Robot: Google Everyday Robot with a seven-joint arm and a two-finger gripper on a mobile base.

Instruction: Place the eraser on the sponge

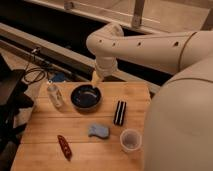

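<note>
The eraser (119,112), a small black bar with pale stripes, lies on the wooden table (45,131) right of centre. Just below and to its left rests the light-blue sponge (99,131), a short gap apart from it. My white arm reaches in from the right and bends down at the table's far edge. The gripper (95,78) hangs there above the back rim of the dark blue bowl (85,96), well away from both the eraser and the sponge, with nothing seen in it.
A small clear bottle (55,94) stands left of the bowl. A dark red pepper-like thing (64,146) lies near the front left. A clear plastic cup (129,140) stands front right beside the sponge. Cables trail on the floor past the table's left side.
</note>
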